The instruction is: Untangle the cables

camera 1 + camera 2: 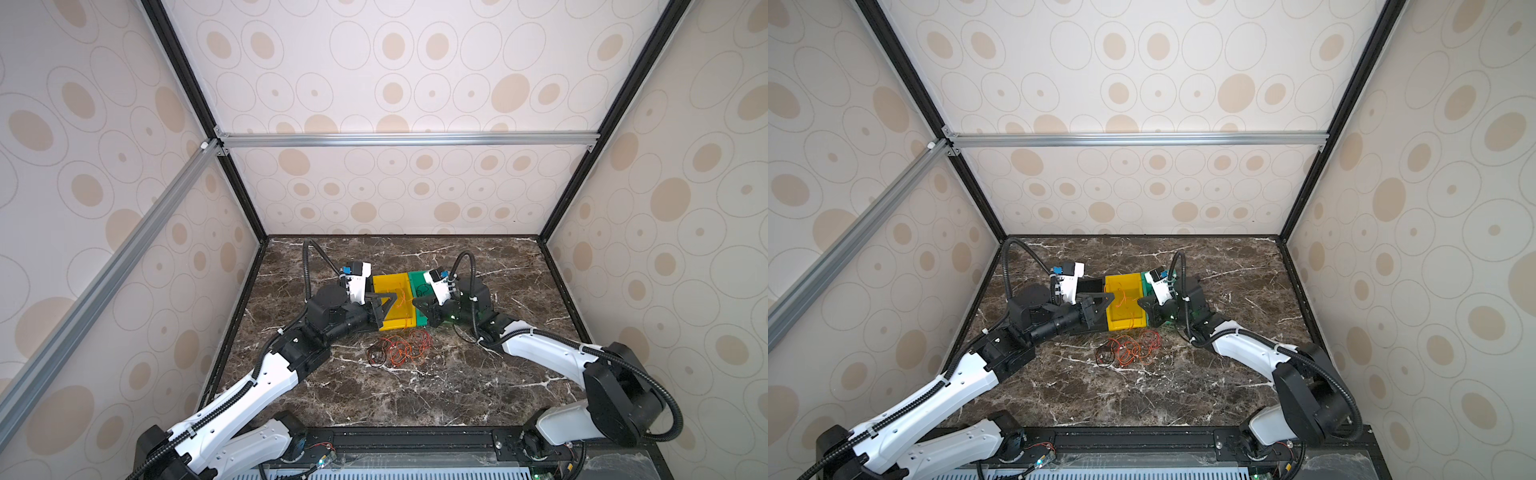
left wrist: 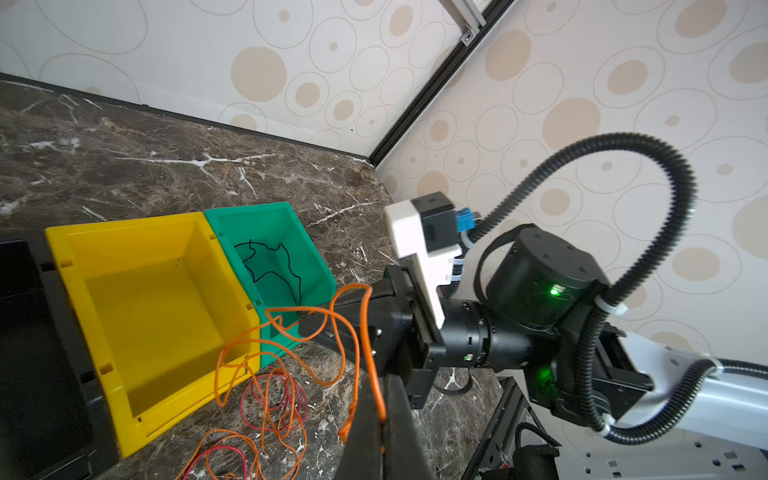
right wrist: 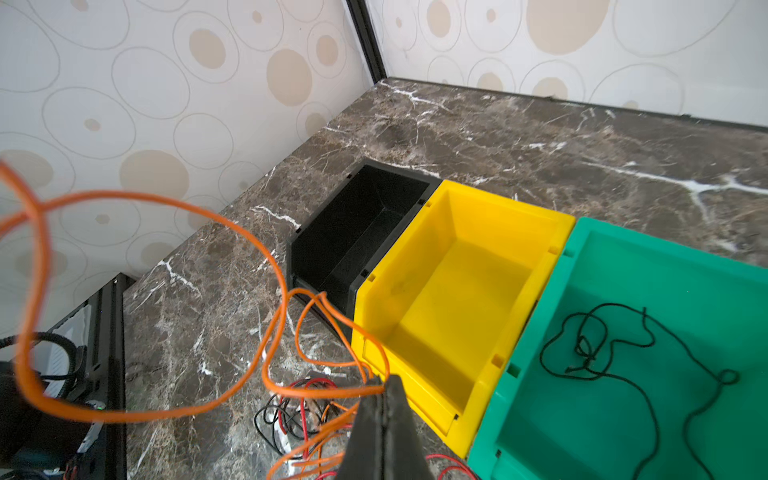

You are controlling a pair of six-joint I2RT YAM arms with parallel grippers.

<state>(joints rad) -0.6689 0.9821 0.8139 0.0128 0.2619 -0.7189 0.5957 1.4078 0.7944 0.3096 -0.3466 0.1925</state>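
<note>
Orange cable pinched in closed left fingers and closed right fingers, near yellow bin. Other cables heaped, tangled, on counter. Risk: knot tightened or heap dragged if pulled apart; thin cable slipped from pinch.

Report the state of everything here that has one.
left claw, shut on the orange cable
right claw, shut on the orange cable
orange cable, slack, looping between both claws
yellow bin, empty
black bin, empty
green bin, holds a loose black cable
other cables, tangled on the table
</note>
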